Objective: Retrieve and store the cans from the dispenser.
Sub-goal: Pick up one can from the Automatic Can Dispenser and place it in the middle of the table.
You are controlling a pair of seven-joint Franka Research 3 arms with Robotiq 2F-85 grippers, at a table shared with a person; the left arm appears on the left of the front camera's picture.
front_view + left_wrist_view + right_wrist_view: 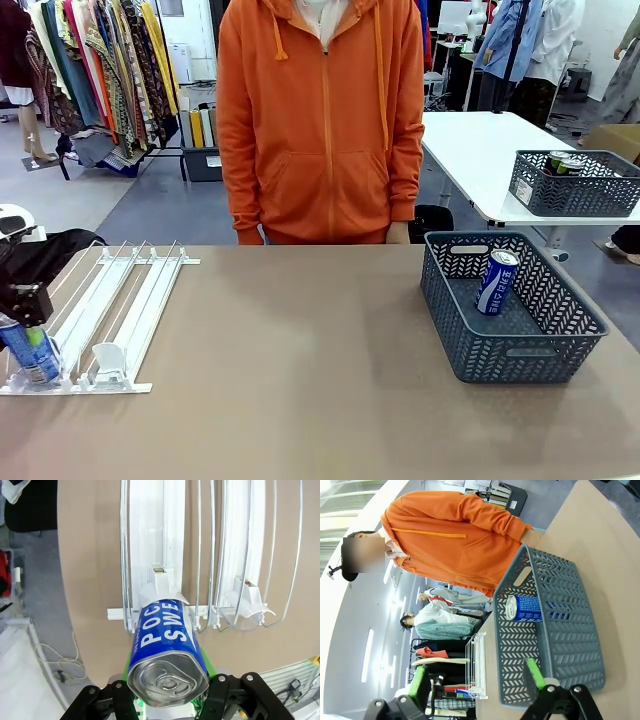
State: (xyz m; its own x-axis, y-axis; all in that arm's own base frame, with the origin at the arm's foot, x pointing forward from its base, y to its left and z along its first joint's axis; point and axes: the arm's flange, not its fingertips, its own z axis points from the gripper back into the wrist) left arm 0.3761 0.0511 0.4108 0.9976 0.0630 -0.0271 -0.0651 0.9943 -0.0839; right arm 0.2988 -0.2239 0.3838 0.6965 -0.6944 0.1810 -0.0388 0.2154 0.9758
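My left gripper is shut on a blue can with white lettering, at the front left corner of the white dispenser. In the left wrist view the can lies along the fingers, its silver top toward the camera and its far end against a white pusher block at the dispenser's front lip. My right gripper is open with nothing between its green pads. It hangs in front of a grey-blue basket that holds another blue can, also seen leaning in the basket.
The basket stands at the table's right. A person in an orange hoodie stands at the far edge, hands by their sides. Behind, on a white table, a second basket holds cans. A second pusher block sits in the neighbouring lane.
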